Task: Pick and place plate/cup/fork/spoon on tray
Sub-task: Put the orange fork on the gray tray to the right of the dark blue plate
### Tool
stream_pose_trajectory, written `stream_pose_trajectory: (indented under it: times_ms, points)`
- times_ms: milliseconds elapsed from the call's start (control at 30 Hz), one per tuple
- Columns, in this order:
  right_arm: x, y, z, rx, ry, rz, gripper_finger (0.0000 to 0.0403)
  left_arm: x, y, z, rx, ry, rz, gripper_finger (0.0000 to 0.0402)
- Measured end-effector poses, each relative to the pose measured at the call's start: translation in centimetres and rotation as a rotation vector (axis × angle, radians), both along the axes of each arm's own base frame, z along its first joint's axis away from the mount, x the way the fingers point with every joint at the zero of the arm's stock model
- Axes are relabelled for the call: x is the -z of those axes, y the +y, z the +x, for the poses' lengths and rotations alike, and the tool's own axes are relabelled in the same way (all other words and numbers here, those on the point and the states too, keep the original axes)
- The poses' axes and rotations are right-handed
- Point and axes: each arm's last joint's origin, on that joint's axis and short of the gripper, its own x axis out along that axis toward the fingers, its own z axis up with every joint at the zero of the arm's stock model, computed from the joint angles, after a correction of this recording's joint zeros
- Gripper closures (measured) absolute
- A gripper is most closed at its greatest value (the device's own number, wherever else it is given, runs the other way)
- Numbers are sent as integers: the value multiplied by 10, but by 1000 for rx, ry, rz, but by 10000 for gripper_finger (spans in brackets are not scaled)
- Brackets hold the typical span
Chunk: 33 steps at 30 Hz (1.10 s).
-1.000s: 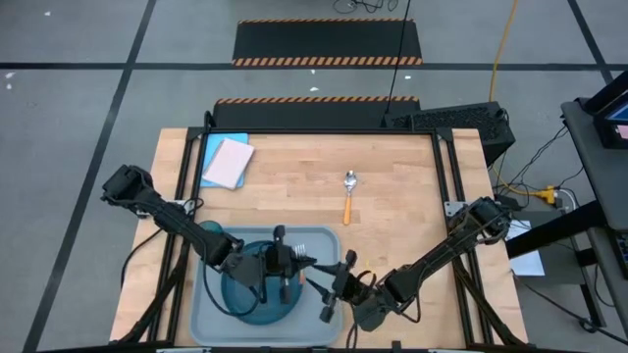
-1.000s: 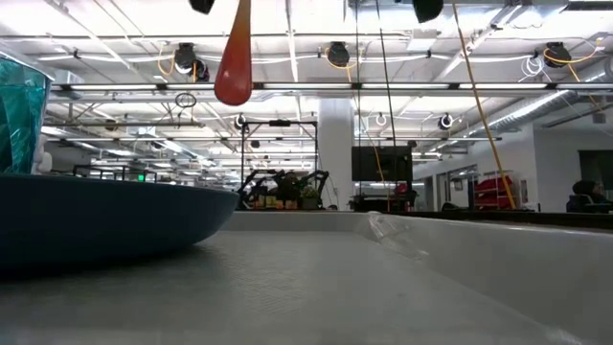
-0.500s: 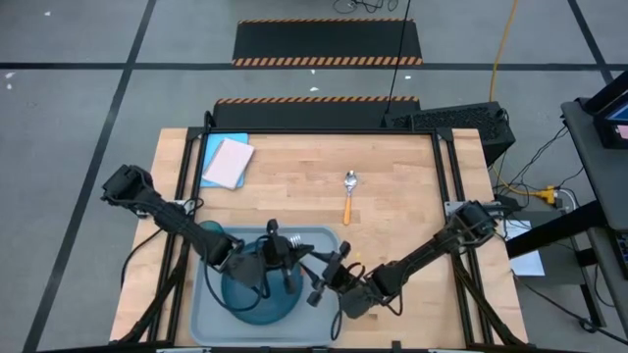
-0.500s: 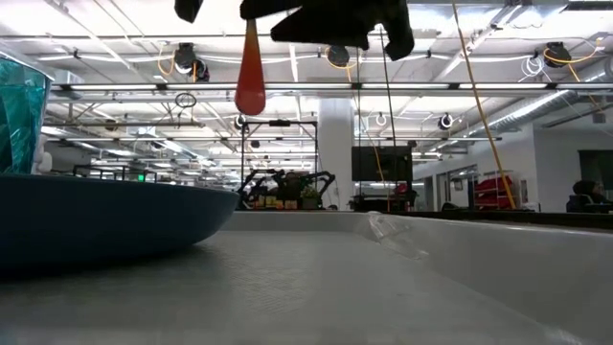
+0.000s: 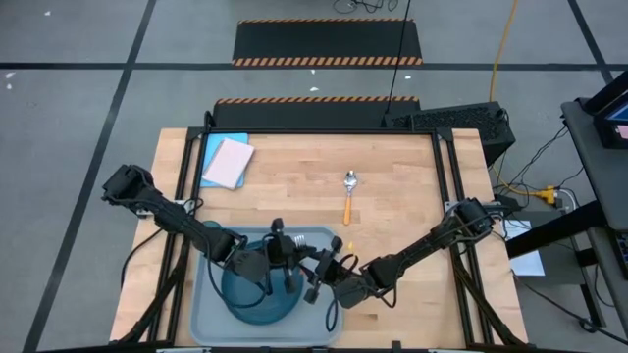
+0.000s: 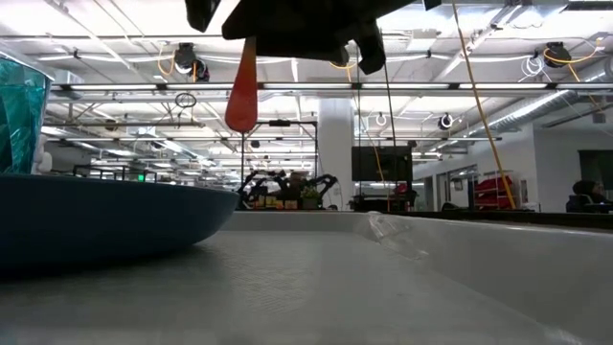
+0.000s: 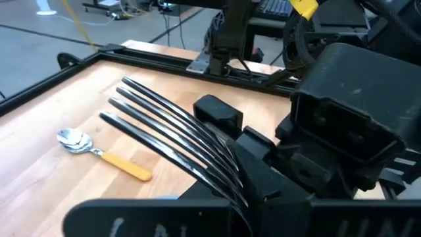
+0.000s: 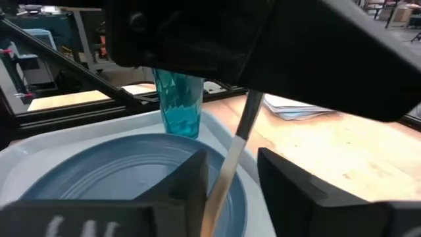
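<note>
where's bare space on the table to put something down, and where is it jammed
Bare wood runs along the far side between the notepad and the spoon, and across the right half beyond the spoon. The near left is crowded: the tray holds the plate, and both end effectors, left shut on the fork and right, meet above it.

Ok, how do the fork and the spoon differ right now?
1. The fork is held in the left claw over the tray; the spoon lies untouched on the wooden table beyond the tray.
2. The fork hangs handle-down; the spoon lies flat.
3. The fork's handle is red-orange and it ends in tines; the spoon's is lighter orange, with a rounded bowl.
Both are small, with metal heads and coloured handles.
</note>
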Motion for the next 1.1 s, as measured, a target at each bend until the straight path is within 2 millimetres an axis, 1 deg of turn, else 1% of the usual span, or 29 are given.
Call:
stream_pose_trajectory:
  times_ms: [200, 333, 400, 500, 633, 767, 933, 1033, 1100]
  points:
    - [0, 0, 0, -6, 0, 3, 356, 0, 1, 1, 9, 0, -5, 400]
    - [1, 1, 0, -30, 9, 11, 393, 0, -3, 0, 74, 13, -28, 381]
    - [1, 2, 0, -72, 16, 23, 397, 0, -6, -1, 121, 20, -50, 362]
    - [-2, 4, -1, -137, 21, 79, 397, -1, -10, -4, 141, 14, -57, 323]
    - [-10, 9, -5, -243, 27, 138, 402, -8, -15, -9, 168, -2, -44, 274]
    - [-21, 15, -11, -330, 38, 167, 402, -14, -23, -22, 213, 10, -28, 239]
    - [-35, 21, -26, -362, 84, 158, 402, -29, -30, -39, 264, -10, -40, 219]
    - [-42, 25, -39, -368, 90, 162, 403, -35, -38, -50, 303, -23, -48, 220]
    - [-44, 27, -50, -339, 76, 160, 403, -37, -41, -53, 307, -33, -54, 223]
